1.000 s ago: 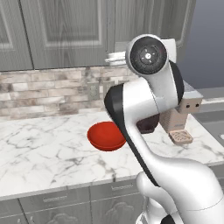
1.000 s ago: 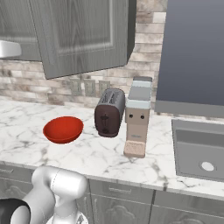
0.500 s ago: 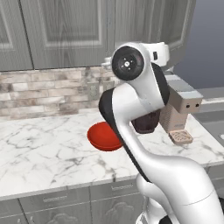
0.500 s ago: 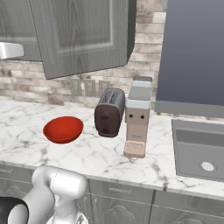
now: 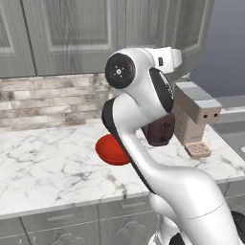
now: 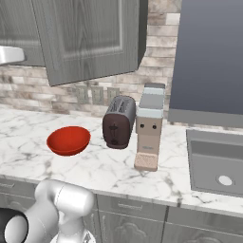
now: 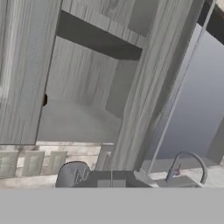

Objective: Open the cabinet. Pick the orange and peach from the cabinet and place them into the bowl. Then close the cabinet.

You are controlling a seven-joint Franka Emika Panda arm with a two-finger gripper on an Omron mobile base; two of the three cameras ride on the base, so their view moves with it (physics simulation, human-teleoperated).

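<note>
The bowl (image 6: 69, 140) sits empty toward the left of the marble tabletop (image 6: 109, 168). Just right of it stands a dark toaster (image 6: 118, 122), then a coffee machine (image 6: 149, 126), with a sink (image 6: 216, 161) at the far right. Above, the cabinet (image 6: 90, 38) has its right door swung open; through the gap the hand view shows a grey shelf (image 7: 78, 122) with something orange-brown peeking out at the left edge. The pincer is clenched with nothing in it.
</note>
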